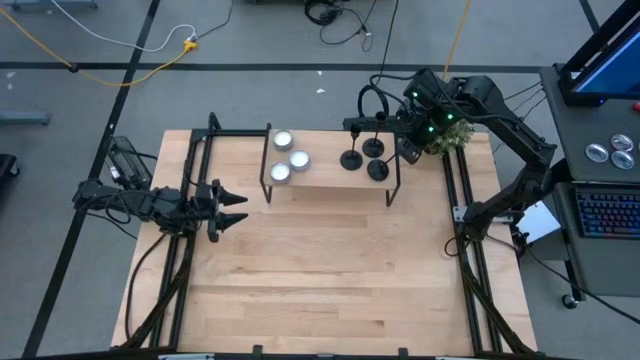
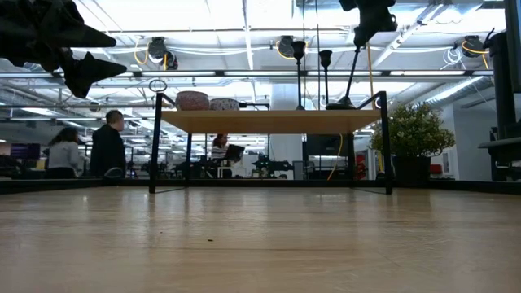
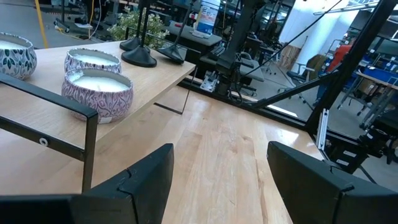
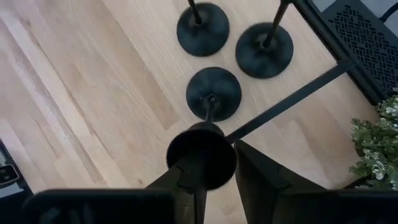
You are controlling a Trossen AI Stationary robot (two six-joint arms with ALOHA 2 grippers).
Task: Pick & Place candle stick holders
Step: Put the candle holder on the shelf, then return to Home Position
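The pale wooden table (image 1: 330, 270) carries a raised wooden shelf on a black metal frame (image 1: 330, 170), the landmark here. On the shelf's left half sit three white candles in patterned tins (image 1: 287, 155); on its right half stand three matte black candle stick holders (image 1: 362, 158), each a disc base with a thin stem, two upright and the one at the right end effector tilted. The right end effector (image 4: 214, 165) hovers directly above the shelf's right end, its fingers closed round the cup-topped stem of the nearest holder (image 4: 213, 93), whose base rests on the shelf below. The left end effector (image 1: 232, 208) waits left of the shelf, fingers apart, empty, and farther from the holders.
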